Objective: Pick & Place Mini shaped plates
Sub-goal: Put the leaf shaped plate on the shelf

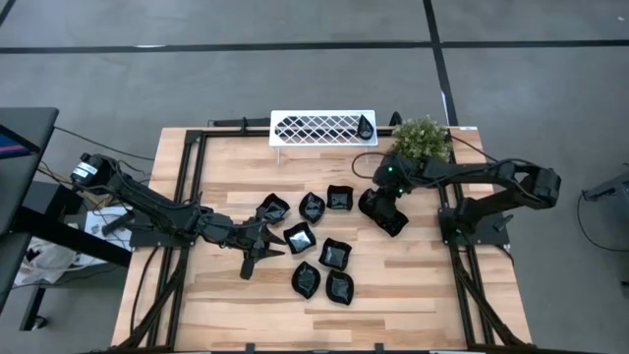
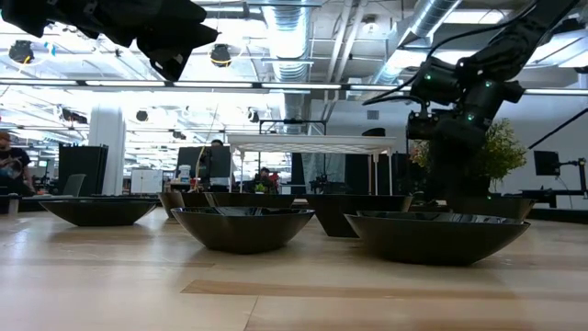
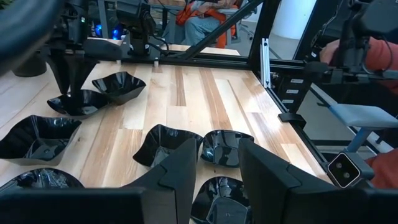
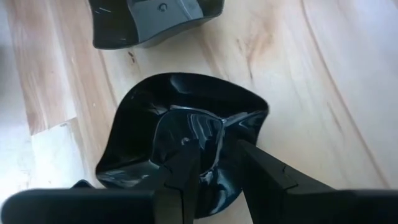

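On the wooden worktop (image 1: pixel 413 295) a cluster of mini shaped plates (image 1: pixel 313 246) lies near the middle, glossy black dishes spread in a loose group: a few in a row toward the far side, one in the centre, and three more toward the near edge. Two further plates sit together to the right of the cluster, and the right gripper (image 1: pixel 389 218) is down on one of them. In the right wrist view its fingers (image 4: pixel 186 171) straddle the wavy rim of that plate (image 4: pixel 186 137), one finger inside the bowl and the other outside, parted with no wall pinched between them, so the plate is not grasped; the plate appears to rest on the wood. The left gripper (image 1: pixel 257 254) hangs just left of the cluster, above the worktop. Its fingers (image 3: pixel 180 168) stand parted with nothing between them, and plates show past them on the boards. At the far edge stands a white lattice rack (image 1: pixel 322 128), with one black plate (image 1: pixel 366 125) at its right end. A green potted plant (image 1: pixel 423 140) stands just right of the rack, behind the right arm. In the low view, people show in the room beyond the worktop.
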